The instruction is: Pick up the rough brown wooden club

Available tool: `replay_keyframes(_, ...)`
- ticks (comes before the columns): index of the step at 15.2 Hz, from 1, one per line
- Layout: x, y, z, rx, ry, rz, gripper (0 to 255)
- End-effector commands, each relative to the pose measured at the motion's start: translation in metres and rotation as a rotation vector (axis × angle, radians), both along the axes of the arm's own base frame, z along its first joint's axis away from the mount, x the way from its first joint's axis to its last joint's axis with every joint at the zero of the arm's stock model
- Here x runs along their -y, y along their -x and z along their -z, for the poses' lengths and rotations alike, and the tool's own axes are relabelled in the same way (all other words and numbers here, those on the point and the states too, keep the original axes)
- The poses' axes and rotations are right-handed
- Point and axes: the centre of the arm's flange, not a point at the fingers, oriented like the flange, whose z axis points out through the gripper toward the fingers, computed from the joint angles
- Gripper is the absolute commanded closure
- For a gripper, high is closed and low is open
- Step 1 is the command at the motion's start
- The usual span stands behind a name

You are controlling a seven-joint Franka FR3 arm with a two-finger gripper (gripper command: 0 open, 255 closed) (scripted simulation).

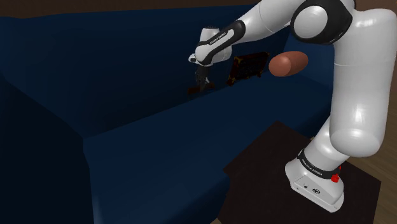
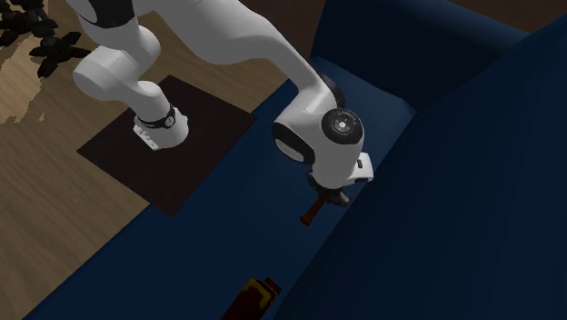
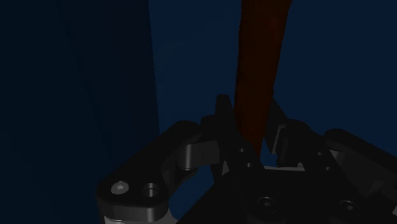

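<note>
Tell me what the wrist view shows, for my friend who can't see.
A black gripper clasps the thin end of a reddish-brown club between its two fingers. The club stretches away from the camera over a dark blue surface.

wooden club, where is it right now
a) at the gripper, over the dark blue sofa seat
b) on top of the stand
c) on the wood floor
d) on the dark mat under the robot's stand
a: in the second exterior view the reddish-brown club sticks out from under the gripper, above the seat of the dark blue sofa.
</note>
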Motion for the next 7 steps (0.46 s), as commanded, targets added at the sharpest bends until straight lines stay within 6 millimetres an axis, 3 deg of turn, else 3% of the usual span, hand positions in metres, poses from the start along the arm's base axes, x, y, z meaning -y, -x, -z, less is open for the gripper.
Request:
replay_keyframes(1, 0.000, 0.000, -0.011, 0.000, 0.000, 0.000, 255)
replay_keyframes(5, 0.000, 0.000, -0.032, 0.000, 0.000, 0.000, 255)
replay_keyframes(7, 0.000, 0.000, -0.033, 0.000, 0.000, 0.000, 255)
